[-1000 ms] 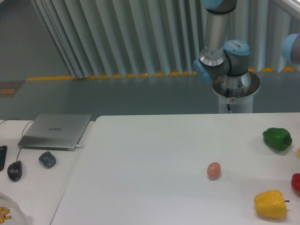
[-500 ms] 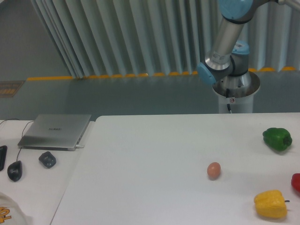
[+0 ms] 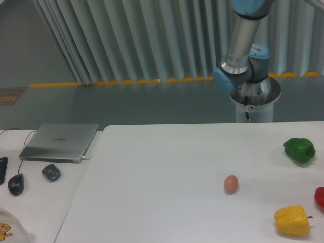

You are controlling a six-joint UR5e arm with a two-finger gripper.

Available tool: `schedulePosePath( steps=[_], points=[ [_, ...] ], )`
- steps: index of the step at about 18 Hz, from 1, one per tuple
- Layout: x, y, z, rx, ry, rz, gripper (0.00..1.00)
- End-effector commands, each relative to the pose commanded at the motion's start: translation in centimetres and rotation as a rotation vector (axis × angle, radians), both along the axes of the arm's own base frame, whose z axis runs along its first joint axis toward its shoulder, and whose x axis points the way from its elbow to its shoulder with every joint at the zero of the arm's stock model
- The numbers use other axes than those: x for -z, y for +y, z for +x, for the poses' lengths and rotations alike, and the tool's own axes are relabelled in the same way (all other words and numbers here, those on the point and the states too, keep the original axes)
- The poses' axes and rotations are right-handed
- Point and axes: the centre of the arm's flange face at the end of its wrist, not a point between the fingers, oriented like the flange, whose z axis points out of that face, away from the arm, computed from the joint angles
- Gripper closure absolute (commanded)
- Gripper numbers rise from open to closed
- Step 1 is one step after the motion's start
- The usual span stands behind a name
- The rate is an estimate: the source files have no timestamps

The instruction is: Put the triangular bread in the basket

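The triangular bread and the basket are out of view. My gripper is also out of view: only the arm's base and lower links (image 3: 242, 55) show at the back right, with the upper link rising out of the top of the frame. A tan egg (image 3: 231, 184) lies on the white table (image 3: 167, 167).
A green pepper (image 3: 299, 150) sits at the right edge, a yellow pepper (image 3: 292, 220) at the front right, a red item (image 3: 320, 196) cut off by the right edge. On the left side table are a laptop (image 3: 59, 142), a dark grey lump (image 3: 51, 172) and a mouse (image 3: 15, 184).
The arm's upper link has swung from upright to leaning right, then back a little toward upright. Objects on the table have not moved.
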Motion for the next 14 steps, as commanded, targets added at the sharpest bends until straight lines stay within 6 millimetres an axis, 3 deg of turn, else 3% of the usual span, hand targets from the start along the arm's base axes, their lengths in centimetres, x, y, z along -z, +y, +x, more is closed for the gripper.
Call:
schedulePosePath(
  steps=[3,6,10,14],
  points=[
    [-0.1,1.6,3.2,0.044,-0.111,-0.009,0.00],
    [-1.0,3.1,5.0,0.087,-0.114,-0.020,0.00],
    [-1.5,3.4,4.7,0.090,-0.081,-0.102,0.00],
    [0.4,4.7,4.4,0.104,-0.103,-0.209,0.00]
  ],
)
